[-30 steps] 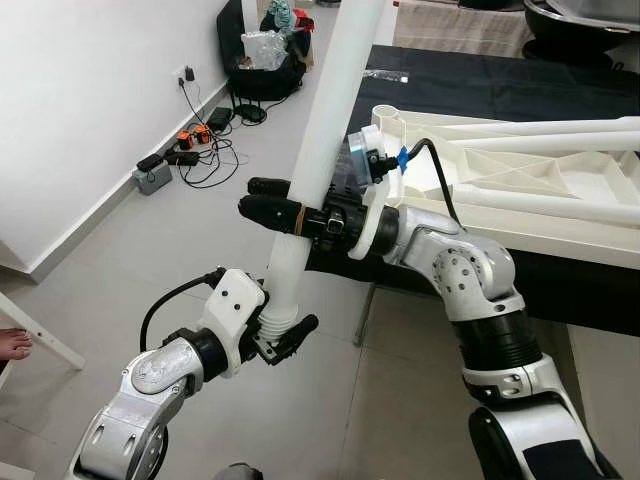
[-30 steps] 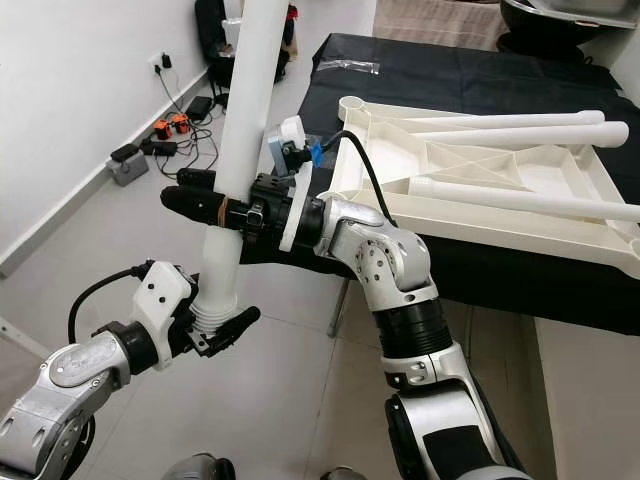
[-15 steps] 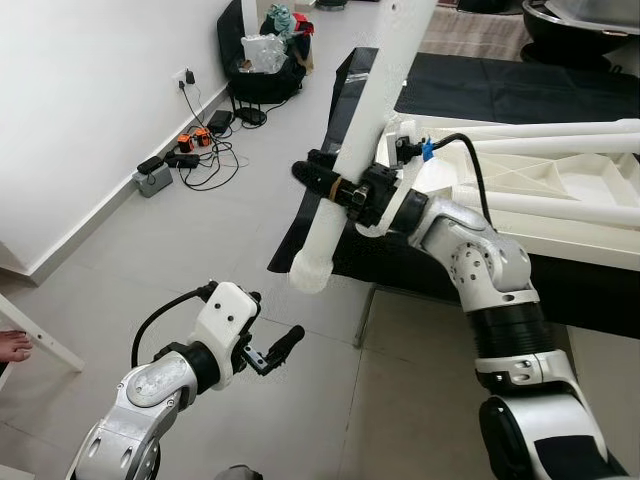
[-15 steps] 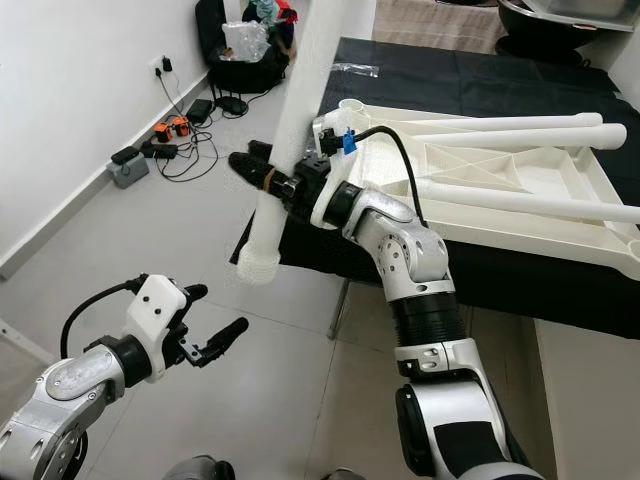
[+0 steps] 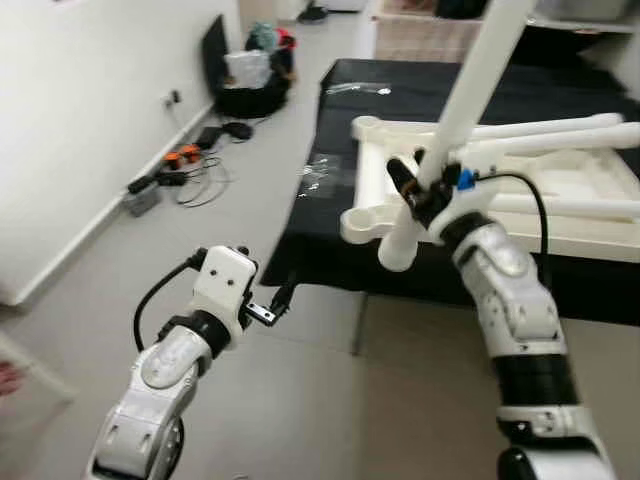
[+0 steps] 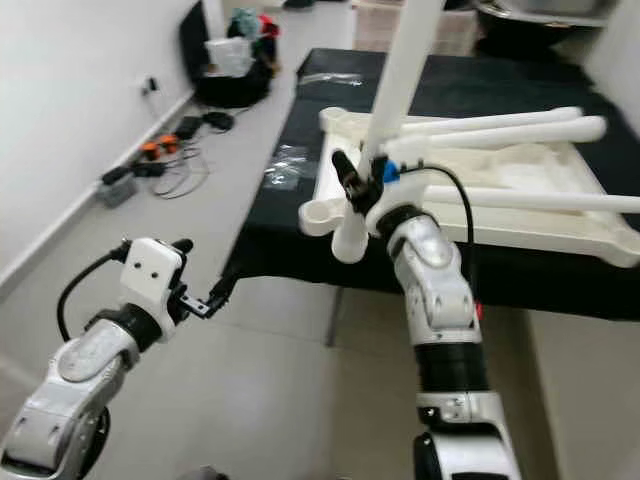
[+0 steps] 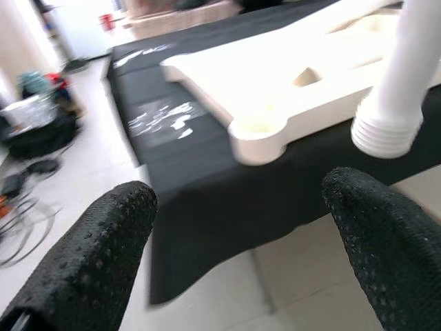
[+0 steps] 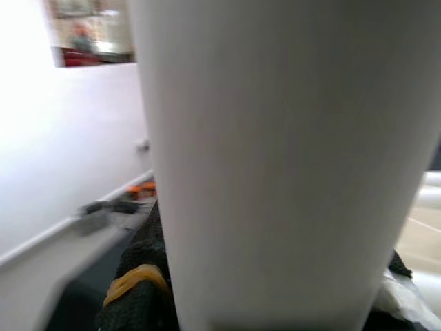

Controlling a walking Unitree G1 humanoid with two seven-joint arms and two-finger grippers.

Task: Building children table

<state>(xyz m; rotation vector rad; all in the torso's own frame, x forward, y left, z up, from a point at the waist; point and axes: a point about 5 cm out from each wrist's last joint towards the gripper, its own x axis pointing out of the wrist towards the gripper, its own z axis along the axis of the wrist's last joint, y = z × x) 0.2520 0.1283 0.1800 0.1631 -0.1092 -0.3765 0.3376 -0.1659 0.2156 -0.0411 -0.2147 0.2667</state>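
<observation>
1 right gripper (image 5: pixel 415 190) clamping tilted table leg (image 5: pixel 462 90) — left gripper (image 5: pixel 275 303) spread, low

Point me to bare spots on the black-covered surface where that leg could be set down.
Free: the black cloth strip between its far edge and the upturned white table frame. The near-left corner holds a clear plastic bag. The frame fills the remainder, two legs lying on it. The right pincer holds the white leg over the frame's corner socket.

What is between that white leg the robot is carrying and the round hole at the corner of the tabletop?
Nothing visible. The right claw holds the white leg tilted, its ribbed end hanging in the air just beside the empty corner socket of the upside-down tabletop. The left claw hangs open lower down, apart.
</observation>
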